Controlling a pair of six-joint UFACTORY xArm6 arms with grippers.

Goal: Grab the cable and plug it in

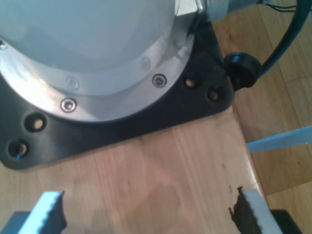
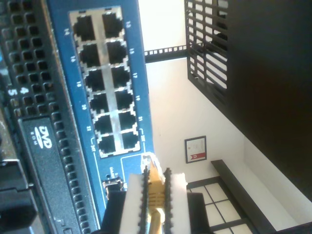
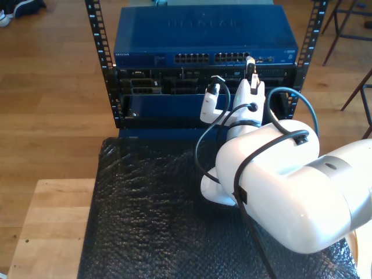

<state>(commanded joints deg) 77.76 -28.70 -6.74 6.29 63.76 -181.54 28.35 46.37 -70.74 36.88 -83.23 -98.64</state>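
Pinching the pale-yellow network cable just behind its small clear plastic plug, my second end effector is holding the tip close below the blue network switch's block of dark ports, not yet inserted. My first end effector is hanging spread apart over a pale wooden bench, beside a black arm base plate.

cable running off frame below my second gripper, switch port numbers blurred
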